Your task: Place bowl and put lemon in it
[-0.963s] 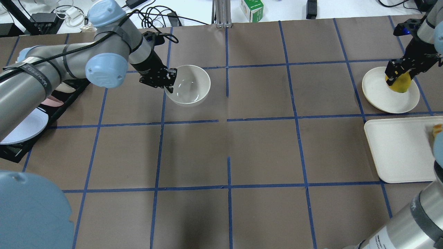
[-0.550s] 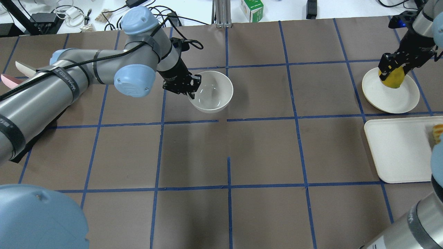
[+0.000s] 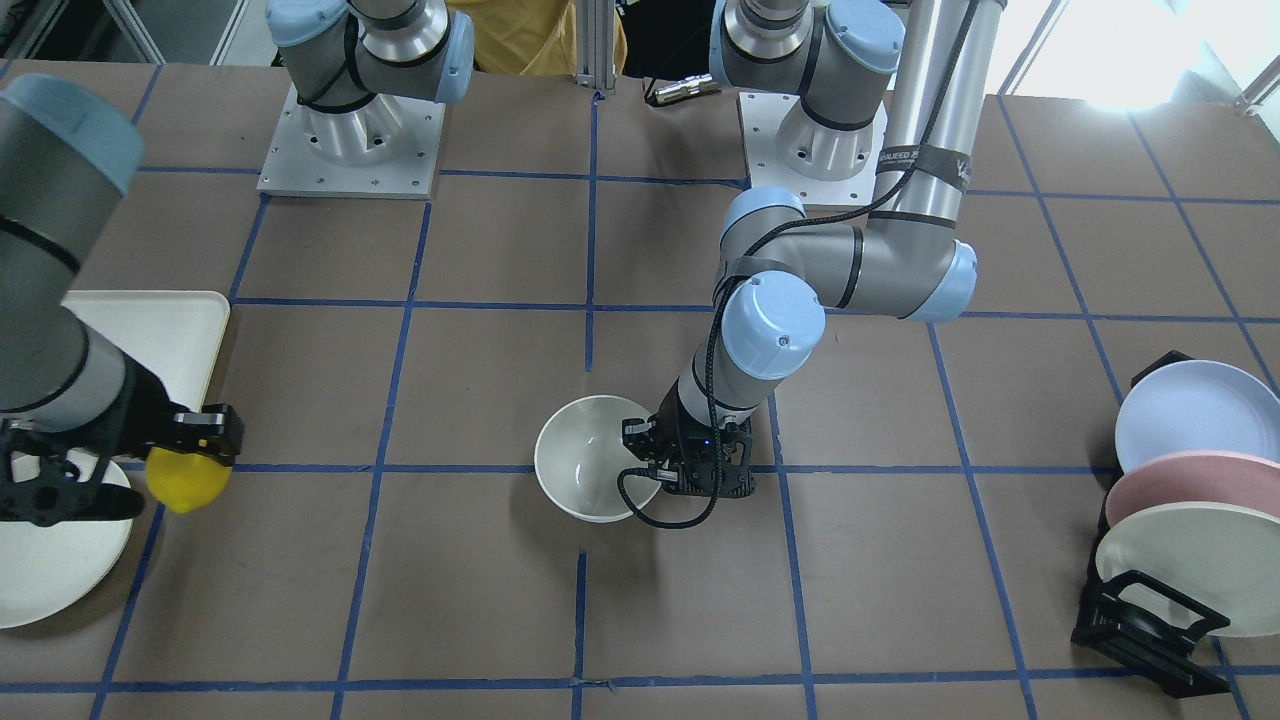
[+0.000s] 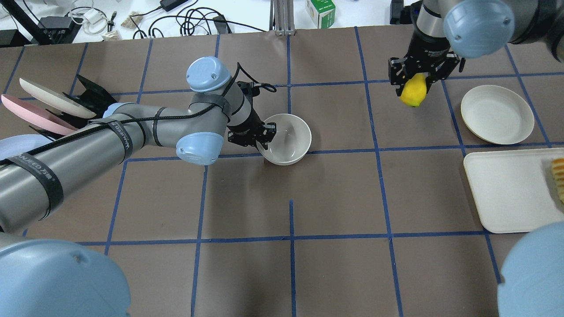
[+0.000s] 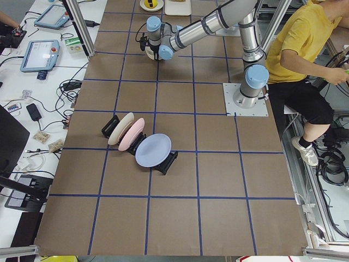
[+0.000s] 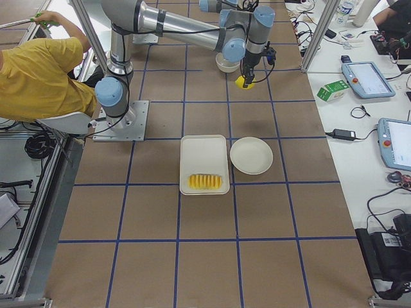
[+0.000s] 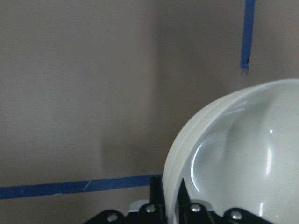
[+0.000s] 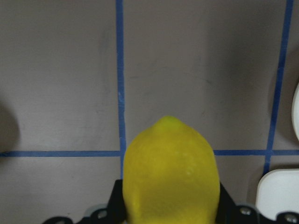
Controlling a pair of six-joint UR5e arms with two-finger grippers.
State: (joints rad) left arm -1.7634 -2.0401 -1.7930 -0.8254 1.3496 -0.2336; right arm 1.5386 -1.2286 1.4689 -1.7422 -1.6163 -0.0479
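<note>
The off-white bowl point(image 4: 286, 140) is near the table's middle, low over or on the brown paper; I cannot tell which. My left gripper point(image 4: 265, 134) is shut on its left rim, one finger inside and one outside. The left wrist view shows the rim point(image 7: 187, 154) pinched between the fingers. The yellow lemon point(image 4: 414, 90) hangs in my right gripper point(image 4: 415, 82), which is shut on it, above the table to the left of the flat cream plate point(image 4: 497, 114). The right wrist view shows the lemon point(image 8: 170, 177) over bare paper. The lemon is well to the right of the bowl.
A cream rectangular tray point(image 4: 506, 193) with sliced striped food point(image 4: 558, 176) lies at the right edge. A black rack point(image 4: 88, 94) holds several plates at the left. Cables and a green box point(image 4: 320, 11) lie beyond the far edge. A person in yellow point(image 5: 305, 49) sits behind the robot.
My left arm has carried the bowl right and nearer, toward the table's middle. My right gripper has lifted the lemon off the flat plate and moved it left.
</note>
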